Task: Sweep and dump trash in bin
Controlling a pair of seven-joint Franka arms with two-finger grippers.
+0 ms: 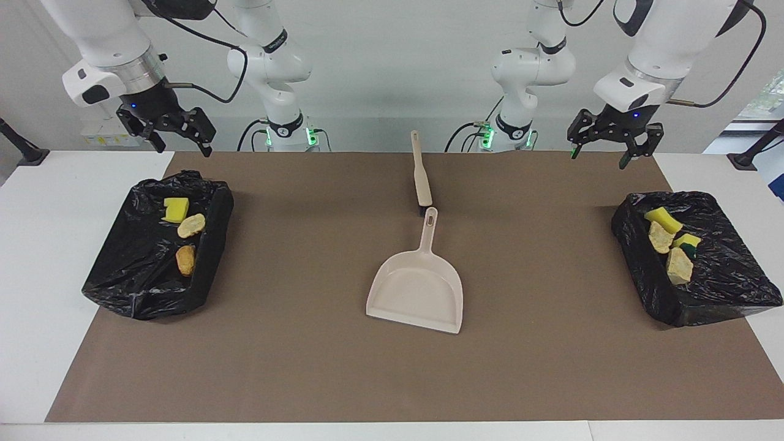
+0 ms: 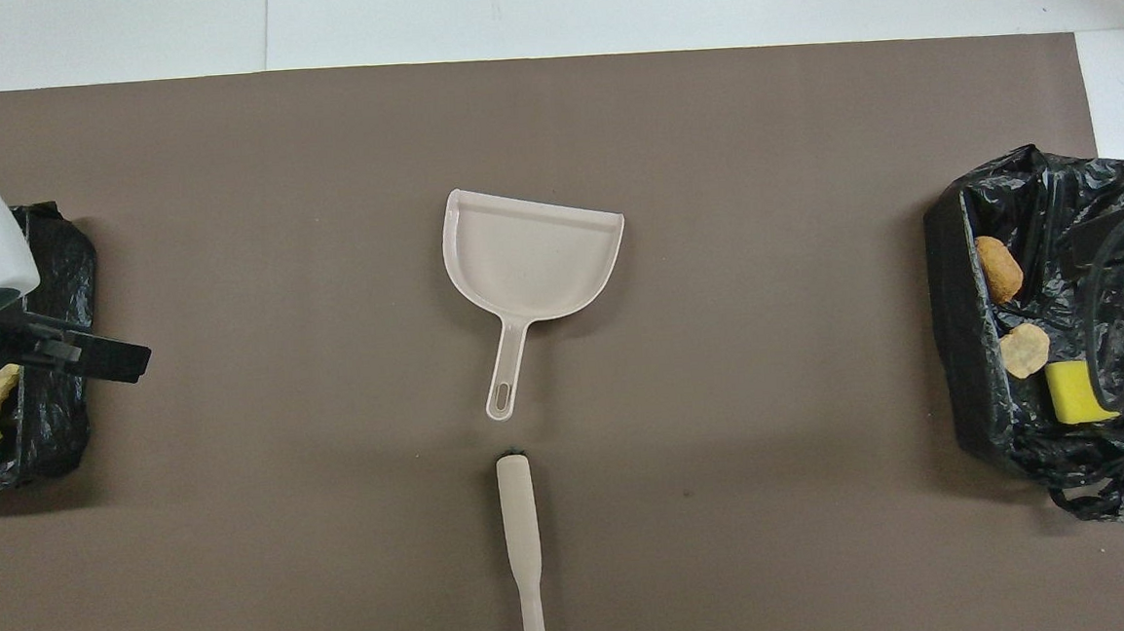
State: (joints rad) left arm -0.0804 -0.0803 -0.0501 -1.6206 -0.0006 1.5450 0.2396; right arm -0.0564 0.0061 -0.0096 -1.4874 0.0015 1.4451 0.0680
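Note:
The trash lies in two black-bagged bins. The bin [image 1: 135,269] at the right arm's end holds a yellow sponge [image 1: 176,209], a beige lump [image 1: 191,225] and an orange-brown lump [image 1: 185,260]. The bin [image 1: 723,269] at the left arm's end holds a yellow sponge [image 1: 663,218], two beige lumps [image 1: 660,237] and a smaller yellow sponge [image 1: 687,242]. My right gripper [image 1: 184,149] hangs open and empty above its bin. My left gripper [image 1: 599,159] hangs open and empty above the mat, beside its bin.
A beige dustpan [image 1: 416,288] lies empty mid-mat, its handle toward the robots. A beige brush [image 1: 421,177] lies in line with it, nearer to the robots. A brown mat [image 1: 306,343] covers the white table. Overhead, the dustpan [image 2: 529,259] and brush [image 2: 520,542] show the same.

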